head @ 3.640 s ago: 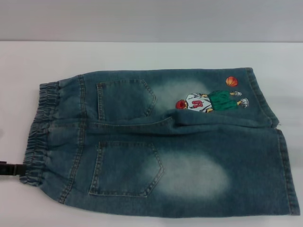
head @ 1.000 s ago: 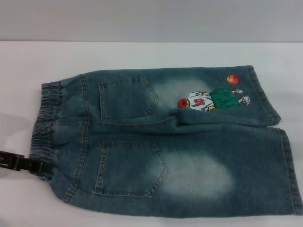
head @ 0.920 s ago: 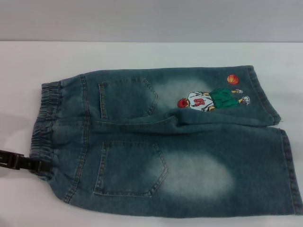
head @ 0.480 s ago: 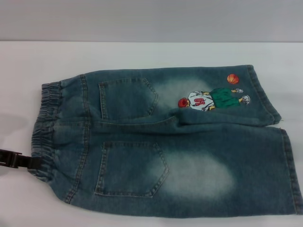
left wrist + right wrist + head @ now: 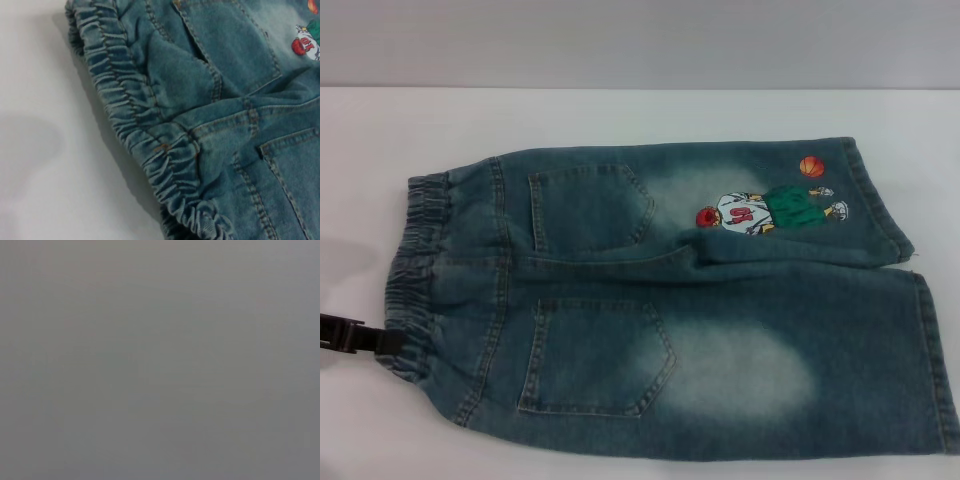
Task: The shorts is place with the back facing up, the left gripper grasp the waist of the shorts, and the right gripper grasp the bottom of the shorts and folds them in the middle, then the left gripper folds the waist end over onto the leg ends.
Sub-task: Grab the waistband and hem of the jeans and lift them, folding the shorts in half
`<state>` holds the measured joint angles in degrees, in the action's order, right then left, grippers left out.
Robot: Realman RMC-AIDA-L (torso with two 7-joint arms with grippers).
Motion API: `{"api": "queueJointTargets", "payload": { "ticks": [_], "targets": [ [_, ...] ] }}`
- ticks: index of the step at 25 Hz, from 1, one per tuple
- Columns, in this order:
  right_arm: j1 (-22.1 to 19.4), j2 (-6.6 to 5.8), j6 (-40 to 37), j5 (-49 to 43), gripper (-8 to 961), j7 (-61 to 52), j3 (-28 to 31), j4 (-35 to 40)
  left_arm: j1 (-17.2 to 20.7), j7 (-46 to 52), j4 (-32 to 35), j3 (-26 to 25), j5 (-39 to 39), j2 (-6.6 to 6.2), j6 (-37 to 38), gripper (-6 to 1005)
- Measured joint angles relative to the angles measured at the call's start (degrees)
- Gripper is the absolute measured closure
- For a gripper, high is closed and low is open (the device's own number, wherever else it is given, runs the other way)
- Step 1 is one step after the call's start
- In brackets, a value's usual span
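Shorts [image 5: 670,300] barely shifted since earlier; left gripper [image 5: 382,342] at 9 o'clock touches waist [image 5: 410,280], apparently pinching it; grip unclear.

Denim shorts [image 5: 670,300], faded blue-green, on a white counter [image 5: 620,115]

Shorts: washed blue-green denim with pale bleached patches, one beside the lower back pocket [image 5: 595,355], one beside the upper pocket [image 5: 588,208]; seams and pocket edges in lighter double stitching; waist [image 5: 412,275] a darker, ridged, crinkled band of the same denim; printed figure [image 5: 765,210] near the far leg end in white top with red markings, green shorts, red head or cap, pale shoes; orange ball [image 5: 811,167] with dark lines just above it; left end effector [image 5: 365,338] black, at the waist's near corner; counter plain white; wall behind pale grey; right wrist view a flat, even grey.
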<state>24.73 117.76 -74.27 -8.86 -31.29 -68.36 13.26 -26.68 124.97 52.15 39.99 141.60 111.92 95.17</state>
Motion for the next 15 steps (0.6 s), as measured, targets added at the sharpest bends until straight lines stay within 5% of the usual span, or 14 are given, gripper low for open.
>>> {"api": "queueJointTargets", "payload": {
  "ticks": [10,15],
  "targets": [
    [-1.1,-3.41,-7.5,-35.4,364,-30.6,1.3,22.3,-0.2,-0.6,0.1,-0.1,-0.3,0.58,-0.5,945],
    [2.8,-5.95,-19.0,-60.0,364,-50.8,9.1,34.8,-0.2,-1.3,0.3,-0.2,-0.5,1.12,-0.9,945]
  ]
}}
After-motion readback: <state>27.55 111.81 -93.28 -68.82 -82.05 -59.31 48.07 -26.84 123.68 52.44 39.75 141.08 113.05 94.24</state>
